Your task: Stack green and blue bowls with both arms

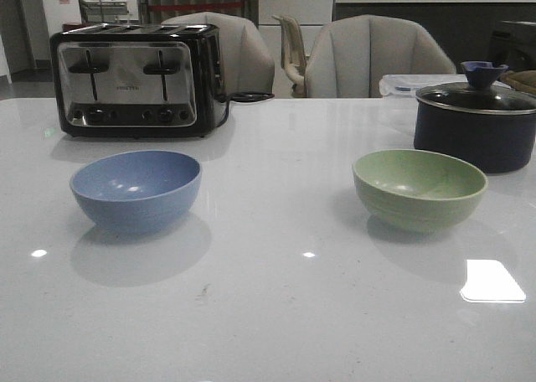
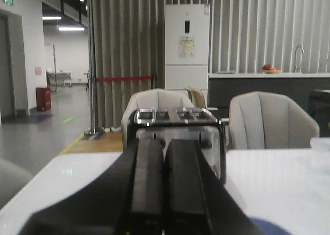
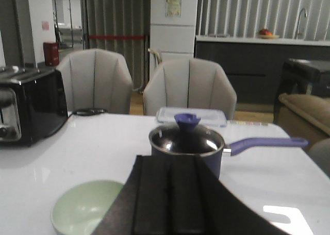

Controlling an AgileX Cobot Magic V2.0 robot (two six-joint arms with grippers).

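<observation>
The dusty blue bowl [image 1: 136, 189] stands upright on the white table at the front left. The pale green bowl [image 1: 419, 188] stands upright at the front right, apart from it. Neither arm shows in the front view. In the left wrist view my left gripper [image 2: 164, 142] is shut and empty, its fingers pressed together, with a sliver of the blue bowl [image 2: 273, 227] beside them. In the right wrist view my right gripper [image 3: 172, 160] is shut and empty, with the green bowl [image 3: 80, 209] just beside and below it.
A chrome and black toaster [image 1: 138, 80] stands at the back left. A dark navy lidded pot [image 1: 476, 118] with a long handle [image 3: 265, 144] stands behind the green bowl. A clear lidded box [image 3: 191, 116] lies behind the pot. Chairs line the far edge.
</observation>
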